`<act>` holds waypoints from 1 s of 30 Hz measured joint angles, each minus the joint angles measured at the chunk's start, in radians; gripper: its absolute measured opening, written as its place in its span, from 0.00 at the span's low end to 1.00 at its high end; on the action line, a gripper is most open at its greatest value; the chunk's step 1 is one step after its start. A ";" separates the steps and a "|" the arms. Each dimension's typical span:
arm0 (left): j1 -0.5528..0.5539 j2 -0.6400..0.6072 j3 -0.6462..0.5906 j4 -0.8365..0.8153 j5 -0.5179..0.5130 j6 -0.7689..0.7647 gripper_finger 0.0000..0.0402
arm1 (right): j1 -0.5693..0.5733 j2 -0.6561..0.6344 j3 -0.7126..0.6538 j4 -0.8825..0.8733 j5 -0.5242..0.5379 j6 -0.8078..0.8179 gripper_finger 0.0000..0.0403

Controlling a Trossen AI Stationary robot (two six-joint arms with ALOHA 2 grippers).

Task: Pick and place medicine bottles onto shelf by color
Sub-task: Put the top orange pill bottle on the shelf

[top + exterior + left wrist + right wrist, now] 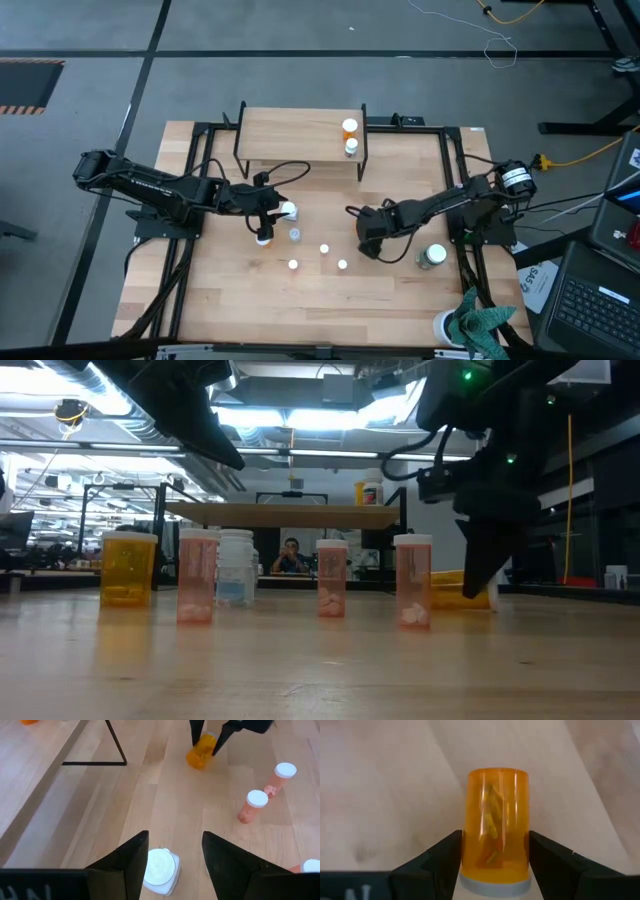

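Note:
An orange bottle (495, 820) lies on its side on the table right of centre, with my right gripper (368, 245) open around it. Farther left my left gripper (175, 855) hangs open above a white-capped white bottle (160, 870) that stands on the table, and touches nothing. The shelf (300, 135) stands at the far side on black wire legs. An orange bottle (349, 127) and a white one (351, 148) stand at its right end. Several white-capped bottles (324, 249) stand between the arms. My right gripper has the orange bottle's round body between its two open fingers, near the cap end (470, 860). The fingers (540, 860) come steeply from above and lie across the bottle. The bottle lies on its side.
A large dark bottle with a white cap (433, 256) stands near the right arm's base. A white cup with teal cloth (470, 325) sits at the near right corner. Pinkish bottles (256, 805) stand in a loose row at the table's middle.

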 joint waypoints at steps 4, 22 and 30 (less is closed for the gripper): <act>0.000 0.000 0.000 0.000 0.000 0.000 0.45 | -0.024 0.000 0.000 -0.006 -0.068 -0.067 0.54; 0.000 0.000 0.000 0.000 0.000 0.000 0.45 | -0.077 0.000 0.186 -0.350 -0.140 -0.186 0.48; 0.000 0.000 0.000 0.000 0.000 0.000 0.45 | -0.118 0.000 0.335 -0.648 -0.182 -0.246 0.48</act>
